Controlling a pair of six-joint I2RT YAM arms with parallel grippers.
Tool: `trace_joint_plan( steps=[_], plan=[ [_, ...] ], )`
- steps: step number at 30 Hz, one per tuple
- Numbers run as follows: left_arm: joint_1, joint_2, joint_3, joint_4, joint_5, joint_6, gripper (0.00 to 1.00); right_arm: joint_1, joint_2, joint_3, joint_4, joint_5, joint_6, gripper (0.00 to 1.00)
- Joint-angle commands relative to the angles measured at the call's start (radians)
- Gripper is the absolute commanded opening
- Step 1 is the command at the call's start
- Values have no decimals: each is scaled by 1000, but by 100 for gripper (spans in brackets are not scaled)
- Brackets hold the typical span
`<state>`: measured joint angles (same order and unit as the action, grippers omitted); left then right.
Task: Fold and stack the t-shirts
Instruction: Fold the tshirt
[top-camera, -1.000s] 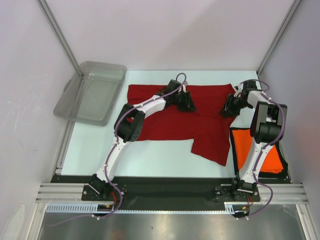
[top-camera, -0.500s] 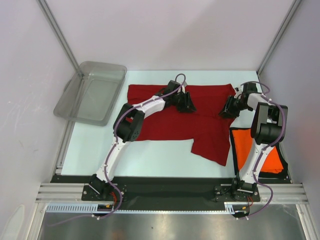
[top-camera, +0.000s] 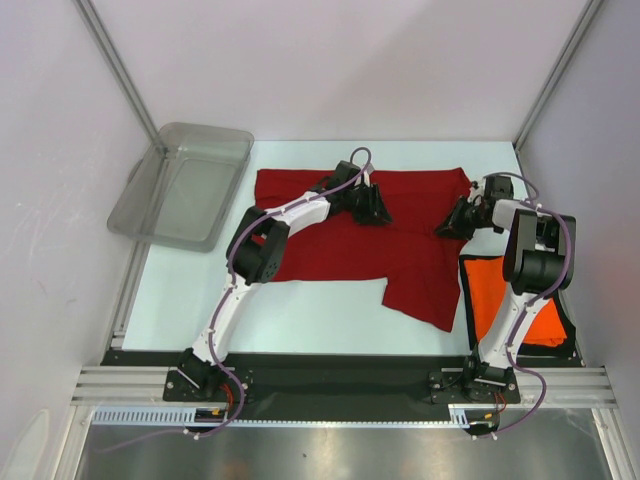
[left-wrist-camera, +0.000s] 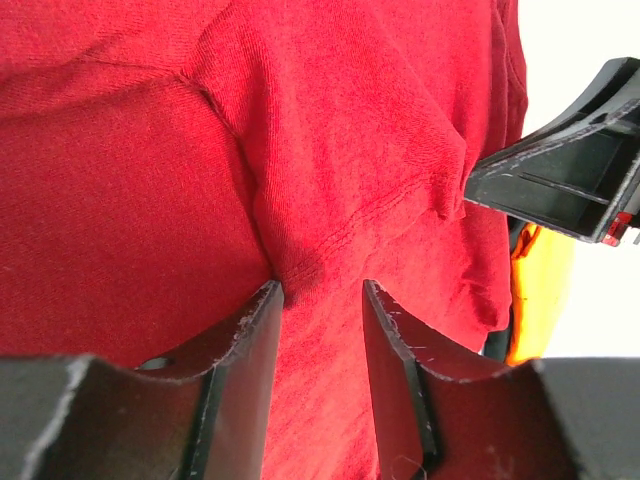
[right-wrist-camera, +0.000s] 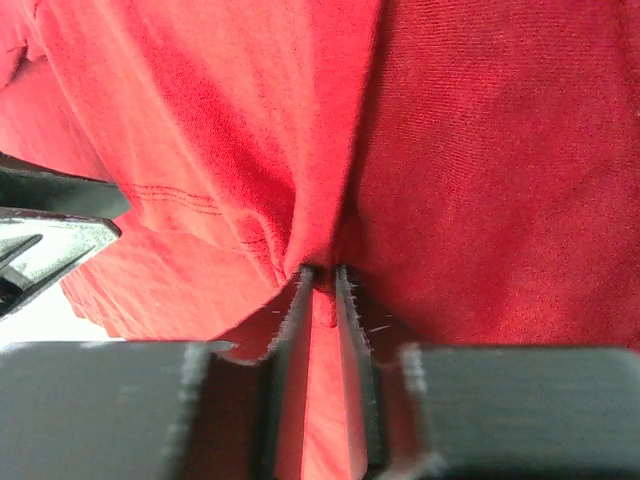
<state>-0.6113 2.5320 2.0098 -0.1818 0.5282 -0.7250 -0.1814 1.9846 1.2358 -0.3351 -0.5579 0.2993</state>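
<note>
- The red shirt lies spread across the far half of the table, one flap hanging toward me. It is partly folded.
- The orange shirt sits as a folded pad at the near right, just beside the right arm's base.
- My right gripper has its fingers almost together, pinching a raised ridge of red cloth near the shirt's right edge.
- My left gripper is planted mid-shirt. Its fingers stand apart with cloth between them, and I cannot tell whether they grip it.
- As I judge it, the step in hand is getting both pinches secure before the fold.
- To do it well, I would confirm the left bite and lift both points level. I would carry them together so the hem stays straight, keeping the cloth clear of the orange shirt.
- Count: two shirts, one red and one orange; two grippers; one tub, off at the far left.
</note>
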Motion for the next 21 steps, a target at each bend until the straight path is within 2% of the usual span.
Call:
trace_joint_plan(
  steps=[1,2,3,4,10,15,17,21],
  plan=[
    [-2,-42,-19,-19,3,9,44,-9,-41,-12,51,-8,49,16],
    [-1,-42,-20,-18,1,9,43,-13,-44,-10,42,-7,58,12],
    [-1,-44,-22,-19,1,10,43,-23,-56,-15,32,-2,63,3],
    [1,-45,-23,-19,1,12,43,-26,-66,-18,15,0,67,0],
    [5,-56,-37,-21,-7,27,42,-52,-138,-10,-91,90,83,0],
    [8,-64,-28,-33,-8,38,43,-52,-97,4,-139,104,107,0],
    [10,-75,-20,-51,-10,48,43,-50,-72,33,-191,108,103,5],
    [13,-119,-16,-117,-54,123,42,-49,-90,53,-225,125,72,8]
  ],
)
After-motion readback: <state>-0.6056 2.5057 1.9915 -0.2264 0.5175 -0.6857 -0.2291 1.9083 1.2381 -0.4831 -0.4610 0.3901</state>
